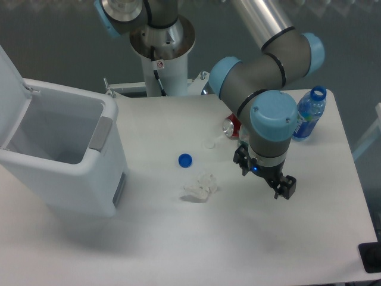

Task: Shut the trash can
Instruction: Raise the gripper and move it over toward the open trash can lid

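Trash can (65, 164) stands open at the left of a white table (178, 238), its lid (11, 95) tipped up and back. A blue bottle cap (185, 159) and crumpled tissue (199, 189) lie mid-table; a red can (232, 127) and blue bottle (309, 113) sit far right. The gripper (266, 171) hangs over the table's right side, empty, fingers apart. Dark grey floor surrounds the table.

one trash can (65, 173), bottle (309, 113), can (231, 127), cap (185, 159), wrapper (199, 188).

You see a white table (178, 244) under even, soft light. Behind it lies dark grey floor (59, 47).
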